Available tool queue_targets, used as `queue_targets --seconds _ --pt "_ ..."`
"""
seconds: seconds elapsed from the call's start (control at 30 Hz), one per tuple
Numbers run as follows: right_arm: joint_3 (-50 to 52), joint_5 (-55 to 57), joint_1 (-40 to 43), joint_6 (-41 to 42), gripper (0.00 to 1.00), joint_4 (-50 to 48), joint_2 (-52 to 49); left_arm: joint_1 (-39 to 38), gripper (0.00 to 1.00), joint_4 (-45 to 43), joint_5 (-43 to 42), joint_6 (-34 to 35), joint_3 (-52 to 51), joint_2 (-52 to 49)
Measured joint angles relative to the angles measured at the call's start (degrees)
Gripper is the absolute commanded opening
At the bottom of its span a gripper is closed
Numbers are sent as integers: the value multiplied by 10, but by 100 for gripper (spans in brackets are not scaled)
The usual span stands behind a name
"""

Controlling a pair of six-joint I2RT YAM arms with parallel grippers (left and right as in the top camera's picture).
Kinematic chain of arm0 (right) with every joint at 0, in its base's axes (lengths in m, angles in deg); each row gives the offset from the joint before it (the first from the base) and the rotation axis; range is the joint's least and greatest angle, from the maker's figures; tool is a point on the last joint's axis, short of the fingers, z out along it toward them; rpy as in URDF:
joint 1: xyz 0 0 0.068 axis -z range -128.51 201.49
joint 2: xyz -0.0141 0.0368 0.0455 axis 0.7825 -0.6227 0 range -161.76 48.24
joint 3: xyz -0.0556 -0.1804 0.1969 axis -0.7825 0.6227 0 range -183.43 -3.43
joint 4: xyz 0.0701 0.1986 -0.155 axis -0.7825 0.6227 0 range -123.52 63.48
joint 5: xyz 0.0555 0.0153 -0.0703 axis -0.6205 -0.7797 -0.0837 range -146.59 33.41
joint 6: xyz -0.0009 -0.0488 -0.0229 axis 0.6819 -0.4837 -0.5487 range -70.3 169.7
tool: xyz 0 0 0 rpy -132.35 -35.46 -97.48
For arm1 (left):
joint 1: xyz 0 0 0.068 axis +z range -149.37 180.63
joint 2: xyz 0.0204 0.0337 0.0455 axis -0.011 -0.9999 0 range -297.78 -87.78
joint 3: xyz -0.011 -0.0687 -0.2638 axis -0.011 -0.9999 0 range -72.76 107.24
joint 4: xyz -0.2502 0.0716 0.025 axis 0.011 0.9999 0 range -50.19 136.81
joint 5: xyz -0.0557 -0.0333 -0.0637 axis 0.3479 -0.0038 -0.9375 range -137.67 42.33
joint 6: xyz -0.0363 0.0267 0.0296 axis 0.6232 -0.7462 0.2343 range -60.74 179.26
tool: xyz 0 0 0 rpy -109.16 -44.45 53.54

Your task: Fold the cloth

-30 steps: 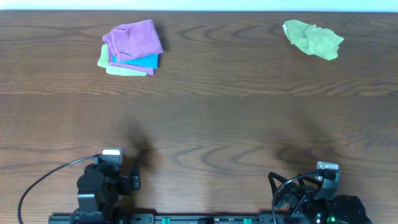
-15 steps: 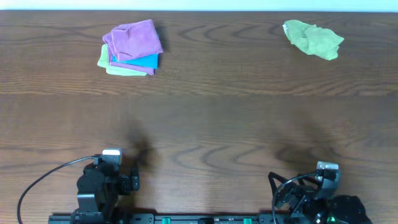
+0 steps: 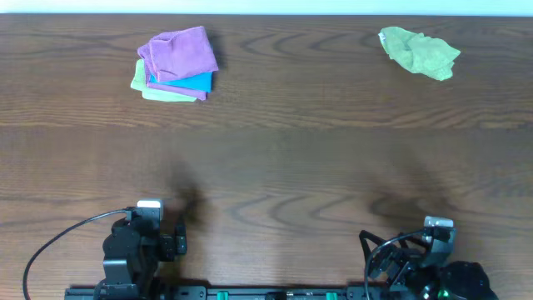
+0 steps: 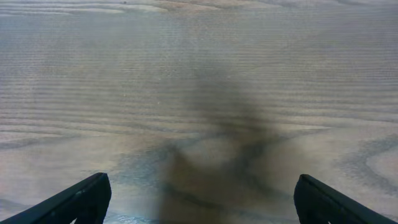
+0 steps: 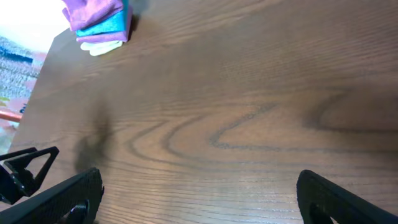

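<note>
The purple cloth [image 3: 177, 52] lies loosely folded on top of a small stack of cloths at the far left of the table. It also shows at the top left of the right wrist view [image 5: 93, 11]. No white tag is visible. My left gripper [image 4: 202, 200] is open and empty over bare wood near the front edge. My right gripper [image 5: 199, 196] is open and empty too, near the front right. Both are far from the cloth.
Under the purple cloth lie a blue cloth [image 3: 190, 82], a thin purple folded edge [image 3: 173, 90] and a pale green cloth [image 3: 162, 94]. A crumpled lime-green cloth [image 3: 419, 52] lies at the far right. My left arm [image 3: 133, 246] and right arm [image 3: 433, 258] sit at the table's front edge.
</note>
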Motion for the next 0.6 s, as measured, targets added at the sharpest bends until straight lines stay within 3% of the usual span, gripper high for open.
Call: queue_targets --seconds 0.3,0.6 --pt "2 33 25 59 99 -46 0 0 95 0 0 0 0 0" --pt "80 64 114 -111 99 -153 0 0 95 0 0 0 0 0"
